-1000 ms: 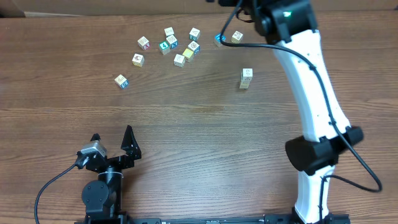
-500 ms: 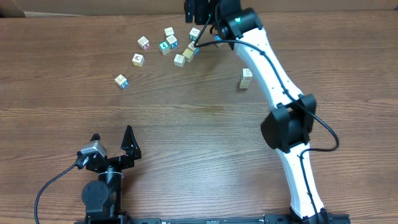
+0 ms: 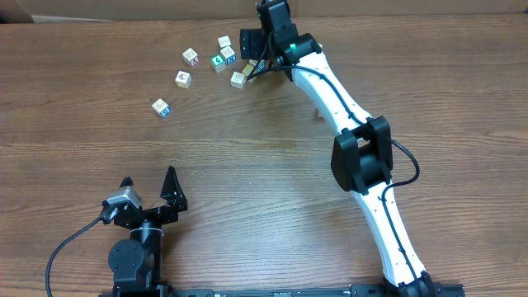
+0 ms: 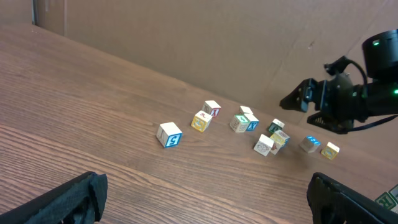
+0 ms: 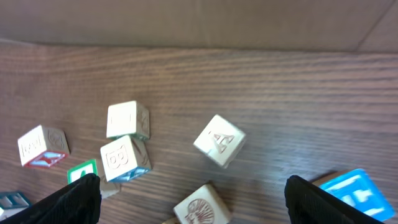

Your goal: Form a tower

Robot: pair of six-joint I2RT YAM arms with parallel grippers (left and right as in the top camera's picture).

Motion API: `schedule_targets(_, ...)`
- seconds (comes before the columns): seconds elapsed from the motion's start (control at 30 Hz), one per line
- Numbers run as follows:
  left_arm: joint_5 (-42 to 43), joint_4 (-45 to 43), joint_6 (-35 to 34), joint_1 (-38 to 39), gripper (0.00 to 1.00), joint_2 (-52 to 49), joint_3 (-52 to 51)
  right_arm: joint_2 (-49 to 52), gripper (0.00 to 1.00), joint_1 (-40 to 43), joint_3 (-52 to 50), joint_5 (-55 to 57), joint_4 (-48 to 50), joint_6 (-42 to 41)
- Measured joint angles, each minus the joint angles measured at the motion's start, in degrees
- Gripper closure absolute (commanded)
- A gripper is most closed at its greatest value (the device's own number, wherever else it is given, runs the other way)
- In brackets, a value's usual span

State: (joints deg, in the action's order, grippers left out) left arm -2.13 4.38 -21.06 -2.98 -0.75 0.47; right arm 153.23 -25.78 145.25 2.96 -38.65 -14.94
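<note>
Well, on the left my left gripper (image 3: 148, 186) rests near the front edge of the table (image 3: 264, 157), fingers apart and empty. The loose cubes (image 3: 183, 79) lie further back. Over their right end hangs my right gripper (image 5: 202, 199), fingers wide apart, holding nothing. The tower (image 3: 317, 112) stands almost hidden under the right arm.

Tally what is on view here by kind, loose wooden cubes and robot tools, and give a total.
loose cubes: 12, counted in the left wrist view
tools: 2, the left tool and the right tool
total: 14
</note>
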Motion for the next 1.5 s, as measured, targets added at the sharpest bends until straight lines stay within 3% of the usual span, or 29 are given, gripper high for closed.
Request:
schedule_targets(0.8, 0.0, 0.0, 0.0, 0.0, 0.0, 0.0, 0.0, 3.5, 0.09, -3.1, 0.3, -0.6, -9.9, -0.3)
schedule_targets(1.5, 0.0, 0.0, 0.0, 0.0, 0.0, 0.0, 0.0, 3.6, 0.05, -9.4, 0.3, -5.5, -11.1, 5.8)
